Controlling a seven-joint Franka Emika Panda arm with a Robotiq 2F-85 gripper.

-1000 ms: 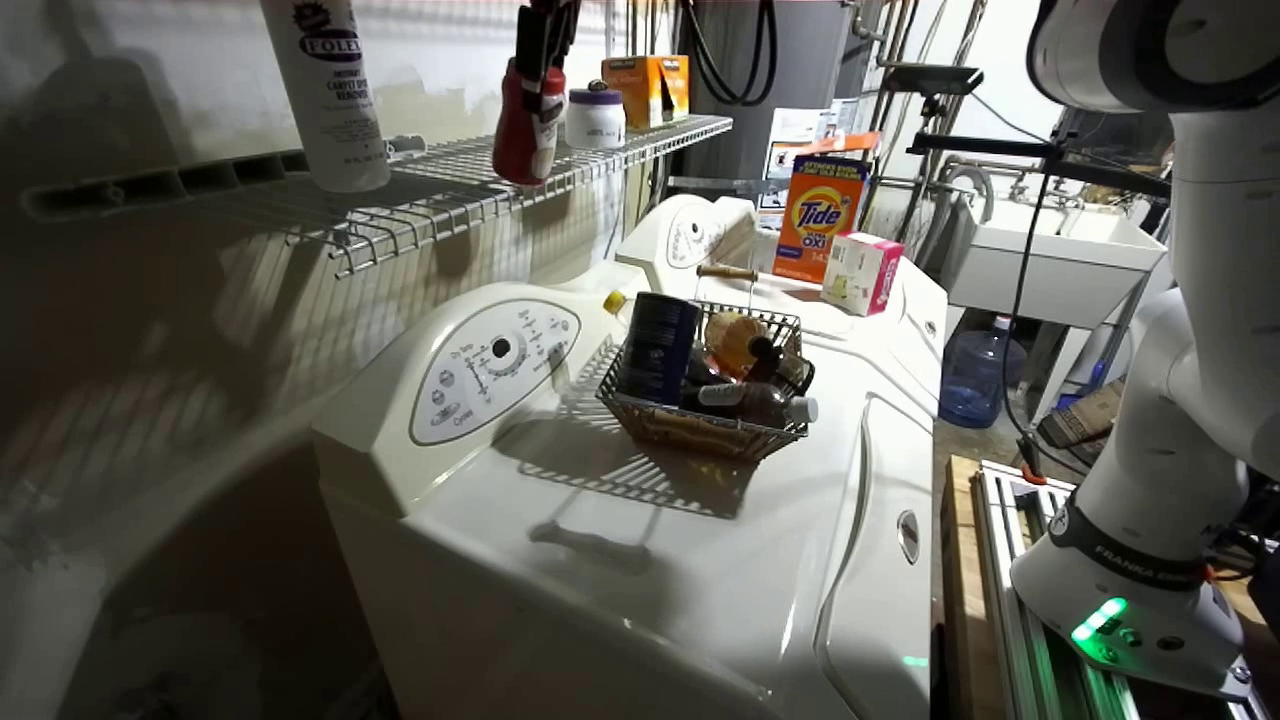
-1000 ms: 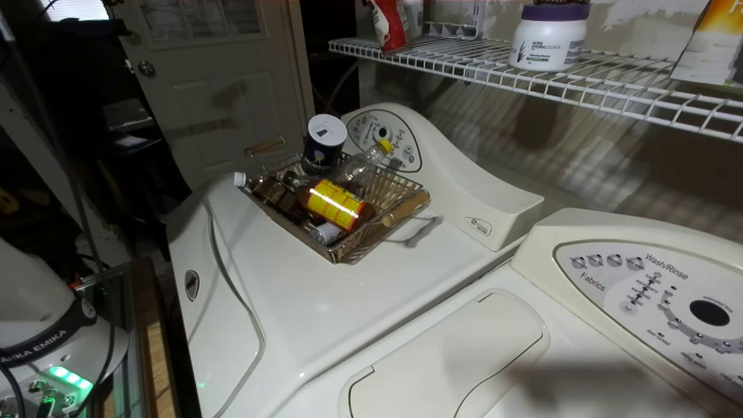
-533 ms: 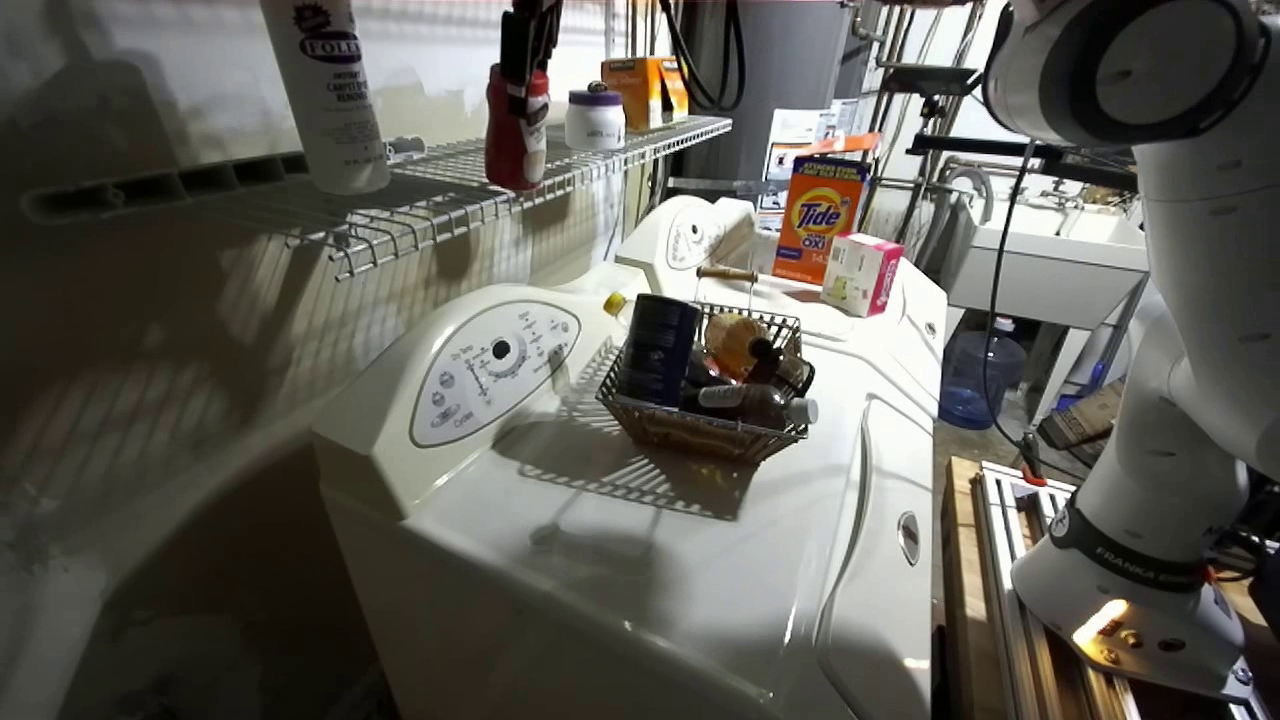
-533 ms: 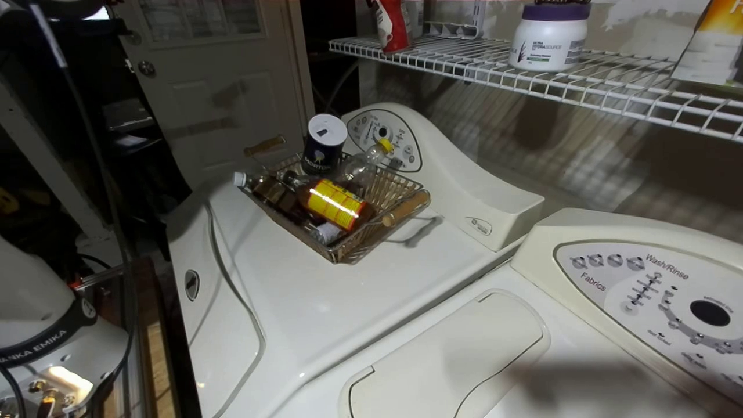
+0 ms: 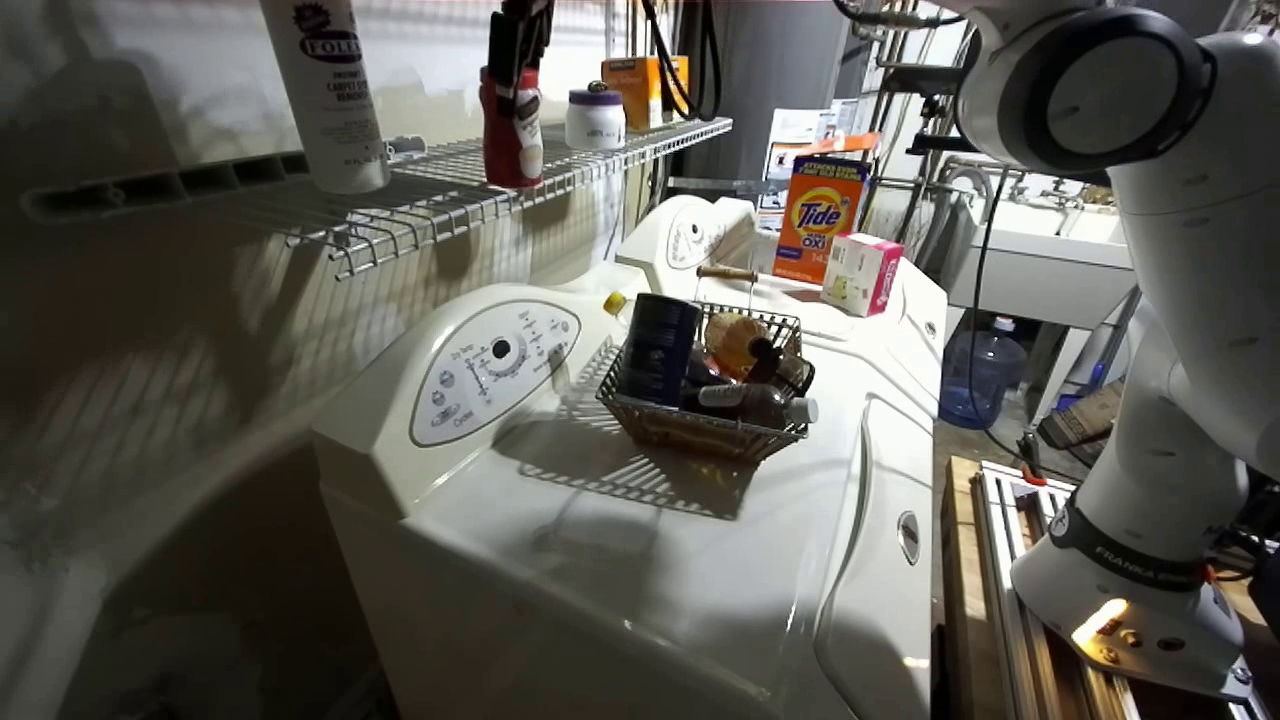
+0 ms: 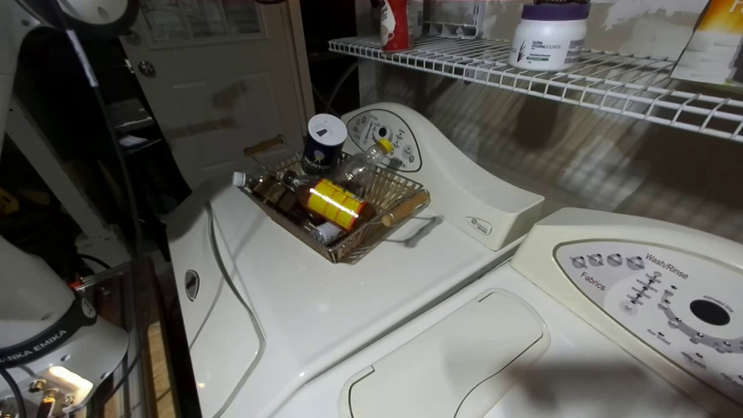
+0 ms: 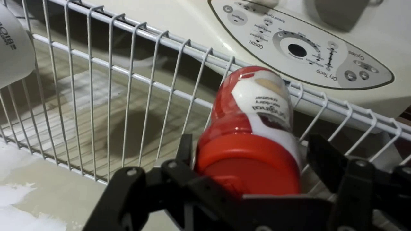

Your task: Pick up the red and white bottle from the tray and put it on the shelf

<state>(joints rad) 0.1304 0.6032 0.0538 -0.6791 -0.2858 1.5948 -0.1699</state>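
- The red and white bottle (image 7: 249,128) stands between the fingers (image 7: 185,149) of the end effector (image 7: 251,146), red lid nearest the wrist, base farther out.
- Its long axis is upright and runs roughly along the reach of the fingers; with a single arm here, no choice of side arises.
- The fingers are apart: the wrist view shows a slim gap on each side of the bottle, so it does not look clamped.
- The bottle's base appears to rest on the shelf (image 7: 131,75), close to the front edge; whether any of it overhangs cannot be told.
- Placing looks all but done. The next move probably calls for backing straight up along that axis, both gaps kept even; sideways drift could tip the bottle over the edge.
- The surface is thin parallel rods with spaces between, so a narrow base might rock.
- Along the shelf, the bottle sits between a purple-lidded jar (image 6: 548,43) and a tall white bottle (image 5: 335,110), apart from both.
- Below, the tray (image 5: 690,432) sits on the dryer (image 6: 290,290).
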